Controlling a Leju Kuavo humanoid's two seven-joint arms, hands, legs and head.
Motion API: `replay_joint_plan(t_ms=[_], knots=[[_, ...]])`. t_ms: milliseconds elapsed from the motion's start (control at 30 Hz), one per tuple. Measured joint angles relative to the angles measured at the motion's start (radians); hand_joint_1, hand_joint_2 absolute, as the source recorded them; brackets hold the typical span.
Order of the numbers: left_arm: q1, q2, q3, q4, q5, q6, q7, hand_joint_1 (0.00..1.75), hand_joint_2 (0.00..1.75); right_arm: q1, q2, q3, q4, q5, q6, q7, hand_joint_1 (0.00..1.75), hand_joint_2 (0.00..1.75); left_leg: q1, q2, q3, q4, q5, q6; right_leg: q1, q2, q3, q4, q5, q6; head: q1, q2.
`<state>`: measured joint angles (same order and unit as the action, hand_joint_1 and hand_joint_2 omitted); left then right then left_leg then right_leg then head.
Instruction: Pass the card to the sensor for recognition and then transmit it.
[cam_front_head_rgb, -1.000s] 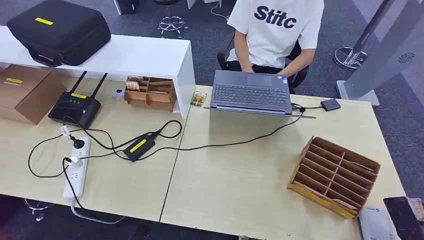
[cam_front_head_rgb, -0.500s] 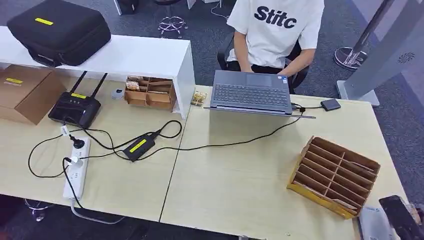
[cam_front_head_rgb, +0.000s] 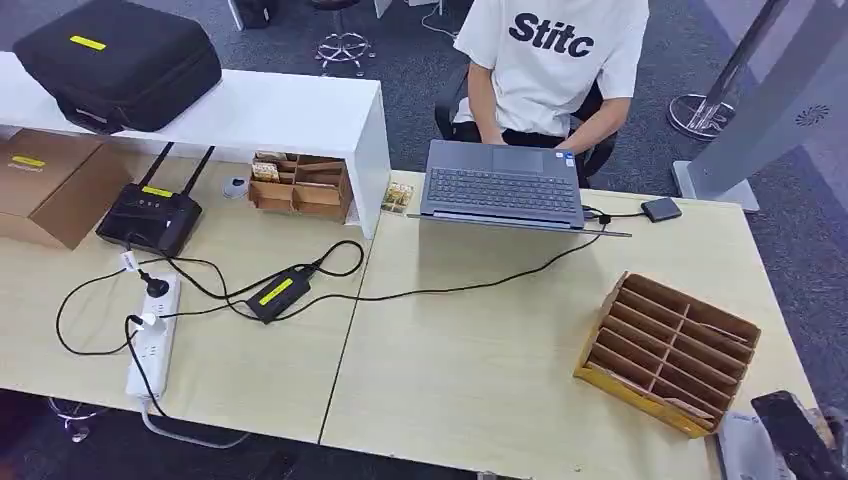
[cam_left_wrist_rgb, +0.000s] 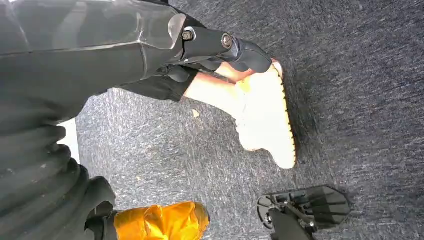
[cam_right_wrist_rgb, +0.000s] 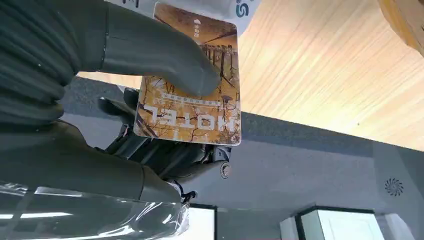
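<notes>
Right wrist view showed the right hand (cam_right_wrist_rgb: 125, 100) pinching a hotel card (cam_right_wrist_rgb: 192, 82), the thick grey thumb pressed on its printed face and darker fingers (cam_right_wrist_rgb: 150, 150) behind it; the card's upper corner was just inside the frame edge. The card hung across the edge of the wooden table (cam_right_wrist_rgb: 325, 75), its lower part against grey floor. From the head view only a dark sliver of that hand (cam_front_head_rgb: 800, 440) came in at the lower right corner, just beside the slotted wooden card rack (cam_front_head_rgb: 668, 352), and the card itself could not be made out there. A small black sensor box (cam_front_head_rgb: 661, 209) lay next to the laptop (cam_front_head_rgb: 503, 187), where a person (cam_front_head_rgb: 550, 60) sat, cropped at the shoulders. The left hand (cam_left_wrist_rgb: 220, 47) hung over carpet, fingers curled inward with nothing in them.
</notes>
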<state>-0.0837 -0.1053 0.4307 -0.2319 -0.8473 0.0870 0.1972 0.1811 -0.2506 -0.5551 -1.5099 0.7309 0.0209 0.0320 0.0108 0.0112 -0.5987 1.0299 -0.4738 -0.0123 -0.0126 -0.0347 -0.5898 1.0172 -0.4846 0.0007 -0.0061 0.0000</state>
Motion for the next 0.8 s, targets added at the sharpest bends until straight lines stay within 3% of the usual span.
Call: replay_joint_plan(t_ms=[400,800], knots=[[0.000,0.001,0.008,0.000,-0.002,0.000,-0.004,0.00,1.75,0.000,-0.052,0.036,0.015,-0.024,0.060,0.028,1.75,1.75,0.000,0.000,0.000,0.000,0.000,0.000,0.000,0.000,0.000,0.000,0.000,0.000,0.001,0.000],[0.000,0.003,0.021,0.000,-0.005,0.000,-0.006,0.00,1.75,0.000,-0.082,0.071,0.018,-0.034,0.061,0.032,1.75,1.75,0.000,0.000,0.002,0.000,0.000,0.000,0.000,0.000,0.001,0.000,0.000,0.000,0.000,0.000]])
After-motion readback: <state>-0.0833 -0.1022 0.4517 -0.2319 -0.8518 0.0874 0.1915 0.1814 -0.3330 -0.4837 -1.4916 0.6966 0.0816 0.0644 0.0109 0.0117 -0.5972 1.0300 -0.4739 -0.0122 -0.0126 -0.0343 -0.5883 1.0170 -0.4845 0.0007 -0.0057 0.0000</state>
